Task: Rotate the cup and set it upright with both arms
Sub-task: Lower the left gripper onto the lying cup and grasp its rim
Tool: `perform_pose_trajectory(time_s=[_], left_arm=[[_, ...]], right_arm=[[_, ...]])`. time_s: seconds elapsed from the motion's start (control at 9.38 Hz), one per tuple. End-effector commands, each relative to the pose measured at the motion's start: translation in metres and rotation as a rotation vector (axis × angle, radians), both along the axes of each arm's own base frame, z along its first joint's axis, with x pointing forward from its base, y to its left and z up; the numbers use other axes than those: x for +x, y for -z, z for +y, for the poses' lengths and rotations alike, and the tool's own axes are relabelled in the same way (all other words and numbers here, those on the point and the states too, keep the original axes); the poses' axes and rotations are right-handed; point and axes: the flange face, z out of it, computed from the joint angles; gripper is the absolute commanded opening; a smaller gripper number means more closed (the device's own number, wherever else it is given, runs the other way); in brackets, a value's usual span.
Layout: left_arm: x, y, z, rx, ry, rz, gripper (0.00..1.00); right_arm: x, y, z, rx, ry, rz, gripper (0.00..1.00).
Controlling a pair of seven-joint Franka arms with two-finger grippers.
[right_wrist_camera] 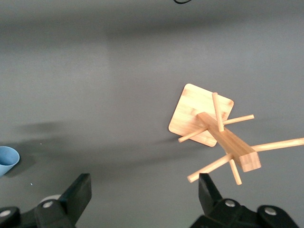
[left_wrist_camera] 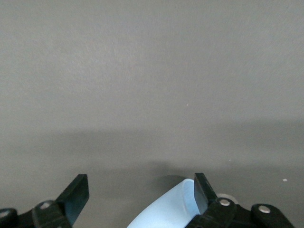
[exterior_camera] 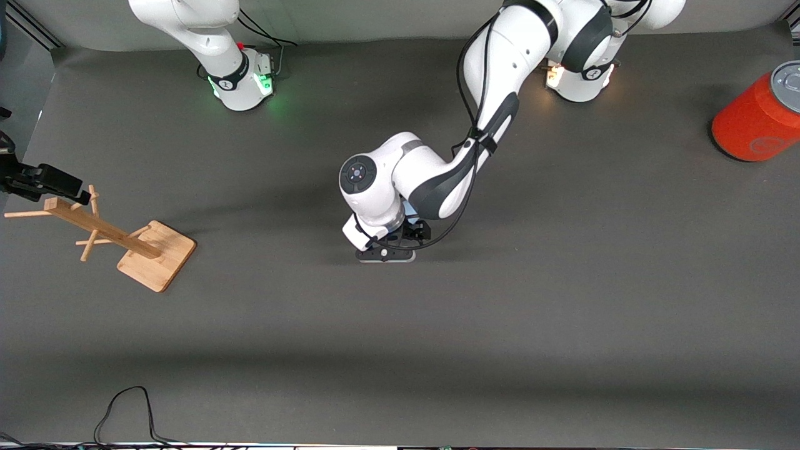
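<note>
The counter (exterior_camera: 562, 312) wears a matt dark grey covering, faintly grainy like felt. The cup (left_wrist_camera: 166, 211) looks like smooth pale-blue plastic with a soft sheen. The mug tree (exterior_camera: 134, 240) at the right arm's end is light wood, sanded and unvarnished. The can (exterior_camera: 753, 122) has a smooth orange-red side and a dull grey metallic top. Both arms (exterior_camera: 500, 75) have glossy white shells; the left gripper (left_wrist_camera: 140, 194) and the right gripper (right_wrist_camera: 145, 194) are matt black plastic.
</note>
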Motion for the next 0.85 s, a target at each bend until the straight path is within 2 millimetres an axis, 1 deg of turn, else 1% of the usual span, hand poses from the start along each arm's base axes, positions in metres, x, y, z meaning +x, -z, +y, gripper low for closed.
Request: perform_pose_trajectory(time_s=[0.0,0.11,0.21,0.32,0.43,0.53,0.64,0.75], left_arm=[[-0.011,0.014,-0.010,0.016,0.036,0.042,0.98],[-0.017,0.023,-0.009,0.033,0.060,0.081,0.97],[-0.023,0.024,-0.010,0.048,0.083,0.112,0.94],[-0.028,0.026,-0.009,0.066,0.132,0.144,0.86],[-0.030,0.027,-0.008,0.076,0.181,0.167,0.66],[-0.030,0.026,-0.007,0.079,0.205,0.177,0.36],[-0.031,0.026,-0.007,0.081,0.237,0.189,0.00],[-0.033,0.024,-0.007,0.085,0.255,0.199,0.00]], right_arm=[[-0.002,-0.004,-0.004,0.013,-0.062,-0.017,1.00],[-0.001,-0.001,-0.007,0.010,-0.059,-0.013,1.00],[0.000,0.002,-0.007,0.011,-0.060,-0.010,1.00],[0.000,0.002,-0.007,0.011,-0.060,-0.010,1.00],[0.000,0.002,-0.007,0.011,-0.060,-0.010,1.00],[0.000,0.002,-0.007,0.012,-0.059,-0.011,1.00],[0.000,0.002,-0.007,0.010,-0.059,-0.010,1.00],[0.001,0.003,-0.008,0.010,-0.057,-0.013,1.00]])
